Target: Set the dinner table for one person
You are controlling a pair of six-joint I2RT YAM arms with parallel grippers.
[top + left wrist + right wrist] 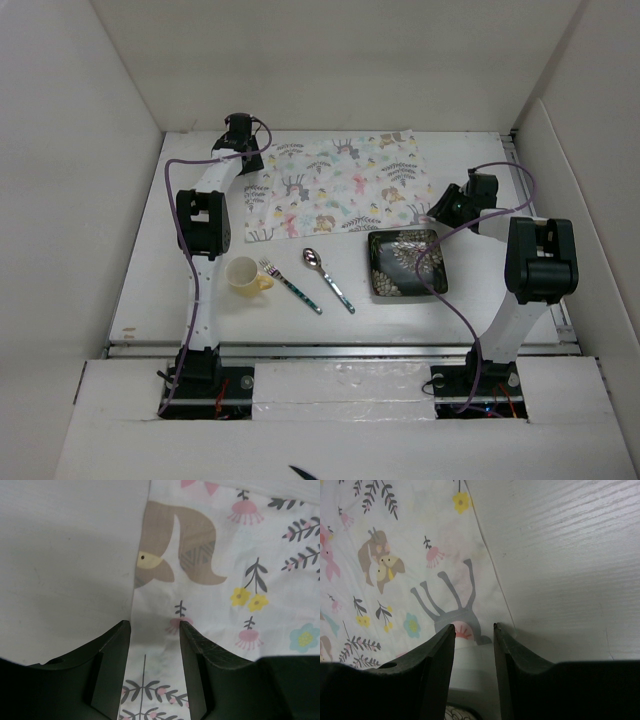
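Observation:
The white dinner table (150, 270) bears a floral cloth placemat (335, 185) at the back middle. My left gripper (243, 152) is over the placemat's far left edge. In the left wrist view the gripper (155, 625) is open, and the placemat's edge (225, 580) runs between its jaws. My right gripper (440, 212) is at the placemat's near right corner. In the right wrist view the gripper (474, 627) is open, with the placemat's corner (410, 555) just ahead of its tips. Neither gripper holds anything.
A dark patterned square plate (405, 262) lies just in front of the right gripper; its rim (460, 712) shows under the right jaws. A spoon (328, 278), a fork (290, 284) and a cream cup (245, 274) lie at the near middle. White walls enclose the table.

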